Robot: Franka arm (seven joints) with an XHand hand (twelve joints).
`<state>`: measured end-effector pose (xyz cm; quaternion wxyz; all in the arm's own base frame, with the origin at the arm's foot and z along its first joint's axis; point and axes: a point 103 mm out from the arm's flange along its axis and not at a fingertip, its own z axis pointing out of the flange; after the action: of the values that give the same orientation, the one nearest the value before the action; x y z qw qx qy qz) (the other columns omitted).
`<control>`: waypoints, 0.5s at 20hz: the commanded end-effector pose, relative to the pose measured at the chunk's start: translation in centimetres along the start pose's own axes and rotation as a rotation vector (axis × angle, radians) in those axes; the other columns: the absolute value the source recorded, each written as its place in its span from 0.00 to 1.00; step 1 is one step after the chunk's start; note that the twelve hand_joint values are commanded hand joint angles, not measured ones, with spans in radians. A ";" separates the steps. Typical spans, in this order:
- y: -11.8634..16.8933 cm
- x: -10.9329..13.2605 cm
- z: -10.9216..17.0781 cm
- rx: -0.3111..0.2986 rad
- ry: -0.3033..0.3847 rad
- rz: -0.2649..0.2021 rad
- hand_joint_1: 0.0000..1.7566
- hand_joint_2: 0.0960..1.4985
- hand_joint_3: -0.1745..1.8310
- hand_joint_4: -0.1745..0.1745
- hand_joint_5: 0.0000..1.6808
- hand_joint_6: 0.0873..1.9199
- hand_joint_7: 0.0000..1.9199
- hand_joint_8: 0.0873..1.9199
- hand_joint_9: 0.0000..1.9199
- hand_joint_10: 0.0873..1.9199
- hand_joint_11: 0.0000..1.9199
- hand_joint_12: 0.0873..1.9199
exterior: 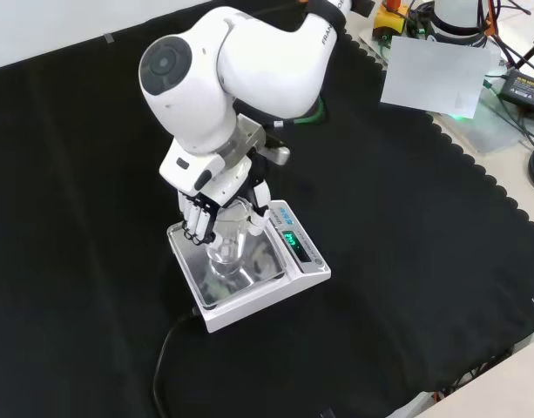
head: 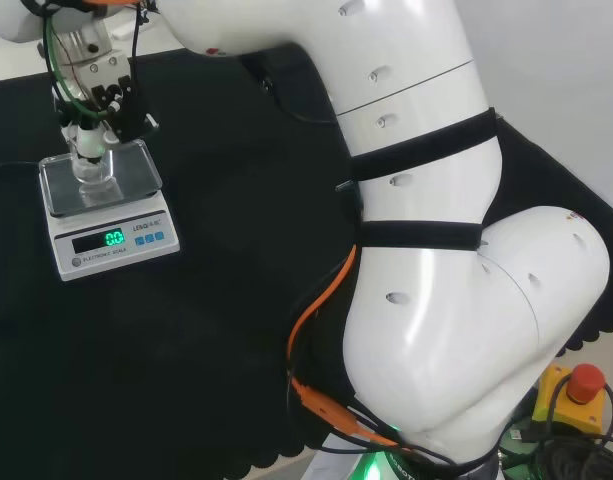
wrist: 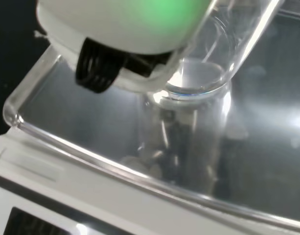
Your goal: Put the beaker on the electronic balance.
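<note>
Covering the table (head: 216, 330) is a black cloth, and in the head view the electronic balance (head: 106, 215) sits on it at the left, its green display lit and facing the camera. Behind the balance the cloth ends at a pale strip. To the right of the balance rise the arm's big white links, with a red button on a yellow box near their base. Directly above the balance's steel pan the hand (head: 96, 105) points downward, and the clear beaker (head: 91, 170) is held in it just above the pan.

From the front view, the balance (exterior: 249, 270) lies near the cloth's middle with a black cable trailing from its near corner. Beyond the cloth's scalloped edge, up and right of the balance, lie a grey sheet and some cables. The hand (exterior: 201, 218) reaches down over the pan, its fingers (exterior: 195, 228) curled round the beaker (exterior: 227, 248).

Close in the wrist view, the beaker (wrist: 189, 127) is held slightly tilted just above the reflective pan of the balance (wrist: 91, 191), with a white part of the hand (wrist: 115, 29) touching its side near the base.
</note>
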<state>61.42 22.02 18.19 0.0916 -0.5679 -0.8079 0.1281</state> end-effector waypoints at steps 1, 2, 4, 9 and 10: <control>-0.3 1.1 0.8 0.002 -0.012 -0.014 0.73 0.29 0.49 0.15 0.51 0.57 0.43 0.51 0.55 0.39 0.54 0.53; -0.3 1.3 0.8 0.002 -0.014 -0.017 0.73 0.28 0.50 0.17 0.50 0.58 0.42 0.51 0.54 0.39 0.53 0.54; -0.3 1.5 0.9 0.002 -0.014 -0.021 0.73 0.26 0.51 0.20 0.49 0.58 0.42 0.50 0.54 0.38 0.52 0.54; -0.5 1.8 1.1 -0.014 -0.039 -0.028 0.71 0.24 0.51 0.31 0.41 0.59 0.39 0.46 0.52 0.35 0.45 0.59; -0.6 1.9 1.1 -0.023 -0.051 -0.032 0.71 0.24 0.51 0.33 0.38 0.59 0.38 0.46 0.50 0.36 0.43 0.61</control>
<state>60.34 23.21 17.35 0.0839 -0.5576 -0.8152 0.1326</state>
